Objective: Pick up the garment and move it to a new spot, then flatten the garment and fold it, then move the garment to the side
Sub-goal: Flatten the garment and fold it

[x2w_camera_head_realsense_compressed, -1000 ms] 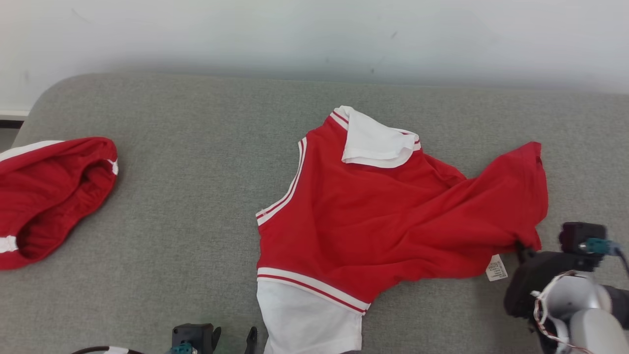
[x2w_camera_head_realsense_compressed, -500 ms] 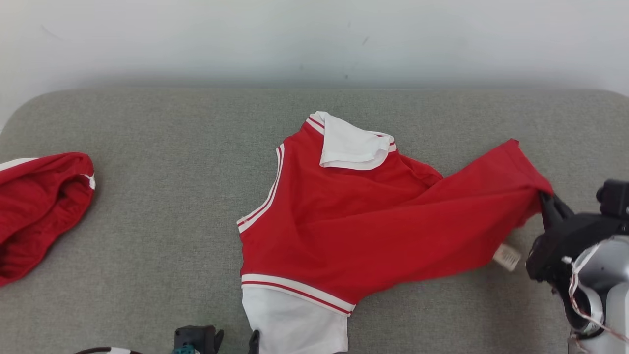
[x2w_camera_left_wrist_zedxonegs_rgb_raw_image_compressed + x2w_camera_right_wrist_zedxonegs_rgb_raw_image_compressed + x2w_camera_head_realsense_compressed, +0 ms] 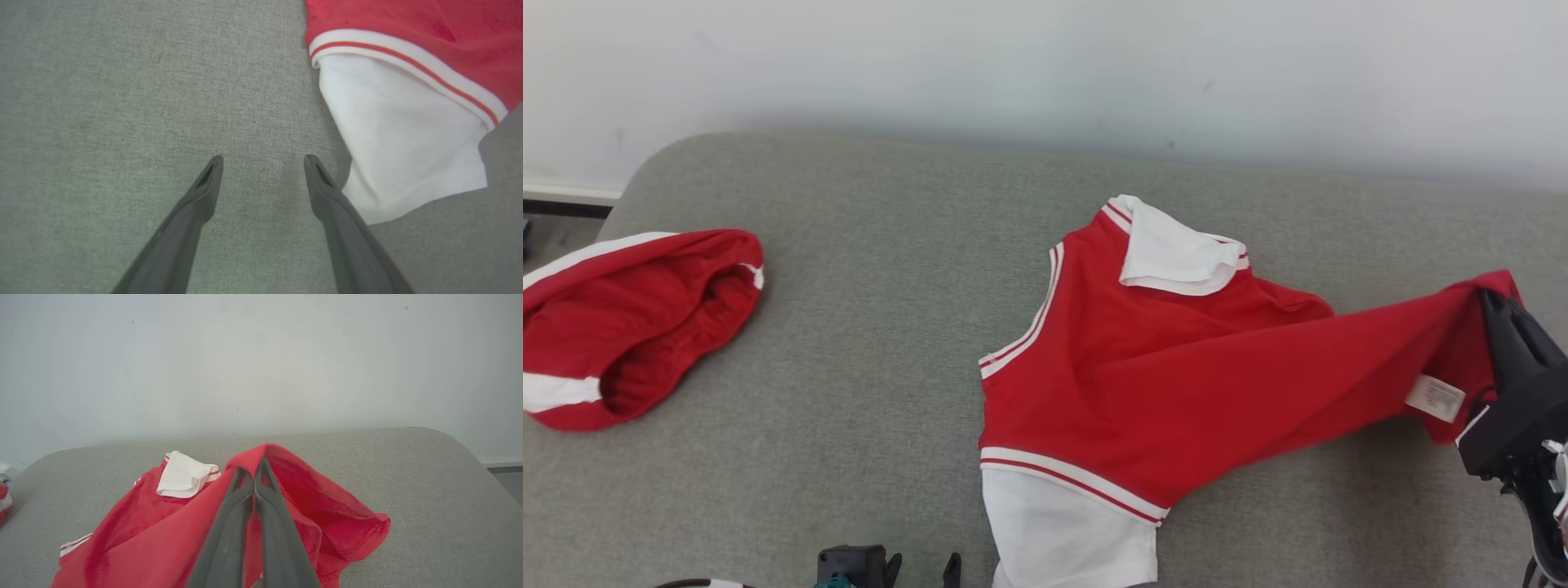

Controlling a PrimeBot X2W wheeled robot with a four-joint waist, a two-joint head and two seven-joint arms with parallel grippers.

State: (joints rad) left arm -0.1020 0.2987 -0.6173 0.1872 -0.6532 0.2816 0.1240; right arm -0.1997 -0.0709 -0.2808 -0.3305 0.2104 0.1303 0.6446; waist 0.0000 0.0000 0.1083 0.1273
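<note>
In the head view, at centre: red-and-white garment (image 3: 1176, 367) lying on the grey cushion (image 3: 849, 367), one corner drawn out and raised toward 3 o'clock. Pinched there between the closed fingers of the right gripper (image 3: 1490, 306), white label (image 3: 1436, 398) dangling just beside. At 6 o'clock, left gripper (image 3: 263, 161), fingers spread wide, gripping nothing, over bare cushion beside the white sleeve (image 3: 400, 134). At 9 o'clock, well apart, second red garment (image 3: 637, 327)
</note>
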